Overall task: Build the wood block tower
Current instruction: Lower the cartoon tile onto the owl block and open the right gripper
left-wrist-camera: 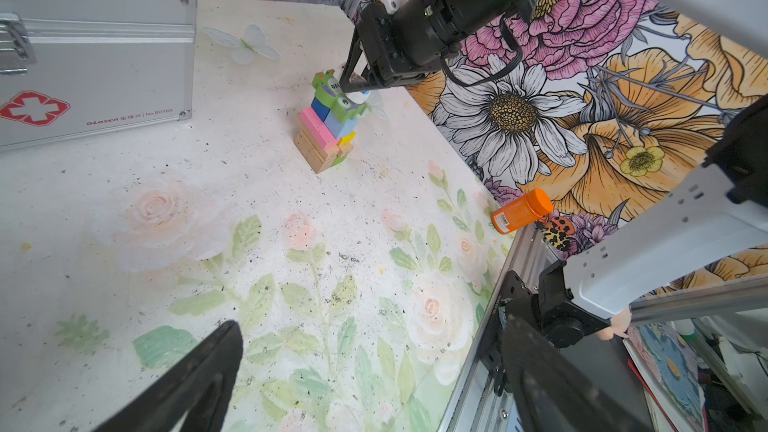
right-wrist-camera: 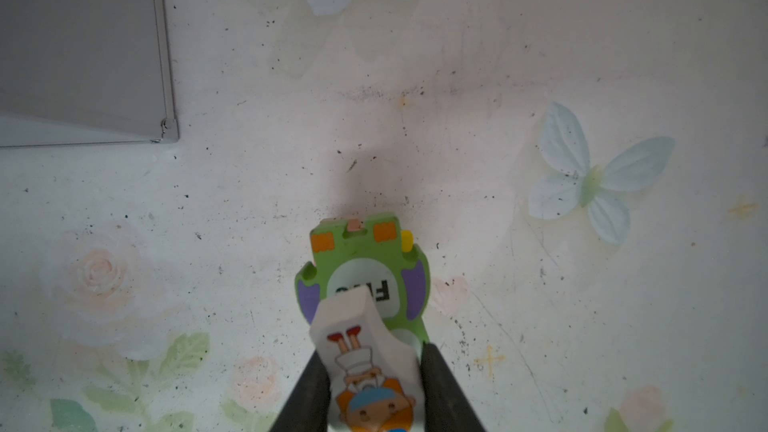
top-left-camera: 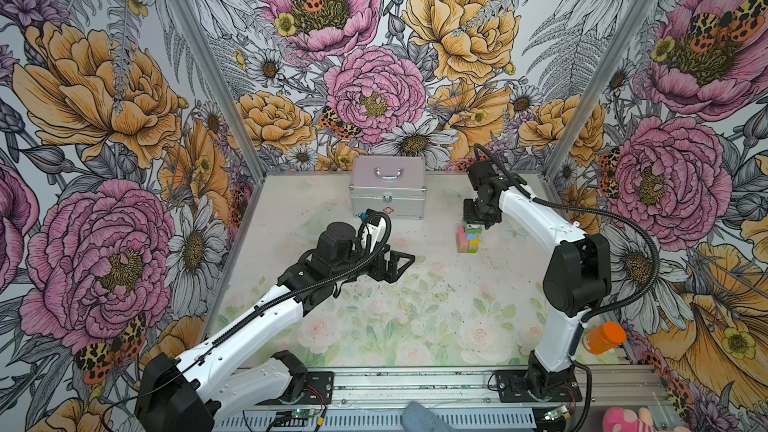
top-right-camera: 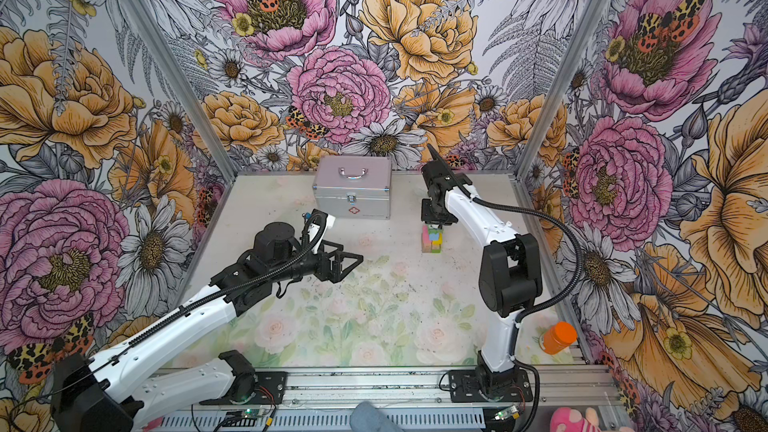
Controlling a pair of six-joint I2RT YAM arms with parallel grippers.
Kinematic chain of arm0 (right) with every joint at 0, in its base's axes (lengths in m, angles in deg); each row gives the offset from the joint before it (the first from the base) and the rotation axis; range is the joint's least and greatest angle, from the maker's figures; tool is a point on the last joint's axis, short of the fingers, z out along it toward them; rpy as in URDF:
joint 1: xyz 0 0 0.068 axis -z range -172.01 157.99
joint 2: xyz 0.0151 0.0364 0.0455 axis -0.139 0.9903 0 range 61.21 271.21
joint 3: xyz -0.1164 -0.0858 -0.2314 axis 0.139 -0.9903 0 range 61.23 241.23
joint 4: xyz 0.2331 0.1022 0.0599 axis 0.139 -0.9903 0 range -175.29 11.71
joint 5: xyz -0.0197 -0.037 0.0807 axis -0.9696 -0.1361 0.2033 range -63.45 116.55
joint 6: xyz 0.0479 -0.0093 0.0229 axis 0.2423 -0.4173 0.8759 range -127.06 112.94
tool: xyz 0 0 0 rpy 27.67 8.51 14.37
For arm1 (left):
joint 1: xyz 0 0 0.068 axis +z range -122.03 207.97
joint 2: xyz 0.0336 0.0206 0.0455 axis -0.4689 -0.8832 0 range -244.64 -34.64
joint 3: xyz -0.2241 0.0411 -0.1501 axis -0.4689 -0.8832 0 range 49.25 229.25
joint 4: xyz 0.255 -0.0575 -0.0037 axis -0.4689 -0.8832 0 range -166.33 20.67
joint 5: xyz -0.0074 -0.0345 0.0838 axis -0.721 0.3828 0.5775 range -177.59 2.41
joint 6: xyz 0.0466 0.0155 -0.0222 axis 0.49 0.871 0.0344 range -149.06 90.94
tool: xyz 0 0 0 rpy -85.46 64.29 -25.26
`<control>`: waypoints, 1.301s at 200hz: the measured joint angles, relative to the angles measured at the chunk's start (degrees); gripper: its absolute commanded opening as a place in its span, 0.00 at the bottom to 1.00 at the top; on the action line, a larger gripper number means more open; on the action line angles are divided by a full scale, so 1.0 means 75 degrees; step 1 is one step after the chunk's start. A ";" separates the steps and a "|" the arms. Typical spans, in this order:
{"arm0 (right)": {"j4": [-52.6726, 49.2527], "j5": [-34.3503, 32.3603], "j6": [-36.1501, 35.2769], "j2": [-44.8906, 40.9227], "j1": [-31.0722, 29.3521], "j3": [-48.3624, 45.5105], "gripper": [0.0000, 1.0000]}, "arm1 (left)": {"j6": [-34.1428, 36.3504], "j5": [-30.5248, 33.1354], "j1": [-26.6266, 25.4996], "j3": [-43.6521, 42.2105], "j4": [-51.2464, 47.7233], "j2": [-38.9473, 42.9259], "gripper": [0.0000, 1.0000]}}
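The tower (top-left-camera: 468, 239) (top-right-camera: 433, 239) (left-wrist-camera: 328, 135) of tan, green, yellow, pink and blue wood blocks stands at the right back of the table. A flat green cartoon piece (left-wrist-camera: 332, 93) (right-wrist-camera: 361, 259) lies on top of it. My right gripper (top-left-camera: 473, 224) (top-right-camera: 436, 224) (right-wrist-camera: 372, 353) points down right over the tower, shut on a white cartoon figure piece (right-wrist-camera: 365, 351) whose lower end is at the green piece. My left gripper (top-left-camera: 399, 263) (top-right-camera: 349, 263) (left-wrist-camera: 372, 326) hovers open and empty left of the tower, well apart from it.
A silver metal case (top-left-camera: 388, 191) (top-right-camera: 353, 189) (left-wrist-camera: 95, 76) stands at the back centre, left of the tower. An orange bottle (top-left-camera: 606, 337) (top-right-camera: 557, 337) (left-wrist-camera: 521, 211) lies at the front right corner by the metal rail (top-left-camera: 415, 384).
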 measured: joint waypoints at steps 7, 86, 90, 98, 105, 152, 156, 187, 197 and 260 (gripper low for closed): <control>0.0000 0.0000 0.0003 0.0000 0.0009 0.0000 0.32 | 0.0000 0.0000 0.0000 0.0000 0.0000 0.0000 0.99; 0.0000 0.0003 0.0035 0.0020 0.0050 0.0093 0.32 | 0.0052 -0.0017 0.0041 0.0000 -0.0009 0.0000 0.99; 0.0000 0.0006 0.0035 0.0020 0.0050 0.0099 0.32 | 0.0052 -0.0017 0.0041 0.0000 -0.0009 0.0000 0.99; 0.0000 0.0006 0.0047 0.0020 0.0050 0.0102 0.32 | 0.0052 -0.0017 0.0041 0.0000 -0.0012 0.0000 0.99; 0.0000 0.0006 0.0050 0.0023 0.0050 0.0102 0.33 | 0.0052 -0.0017 0.0041 0.0000 -0.0015 0.0000 0.99; 0.0000 0.0058 0.0050 0.0154 0.0050 0.0102 0.33 | 0.0052 -0.0017 0.0041 0.0000 -0.0026 0.0000 0.99; 0.0000 0.0061 0.0052 0.0166 0.0050 0.0102 0.33 | 0.0052 -0.0017 0.0041 0.0000 -0.0026 0.0000 0.99; 0.0000 0.0064 0.0050 0.0221 0.0050 0.0111 0.33 | 0.0052 -0.0017 0.0041 0.0000 -0.0026 0.0000 0.99; 0.0000 0.0064 0.0050 0.0236 0.0050 0.0111 0.33 | 0.0052 -0.0020 0.0041 0.0000 -0.0026 0.0000 0.99; 0.0000 0.0067 0.0052 0.0265 0.0052 0.0157 0.38 | 0.0052 -0.0017 0.0041 0.0000 -0.0026 0.0000 0.99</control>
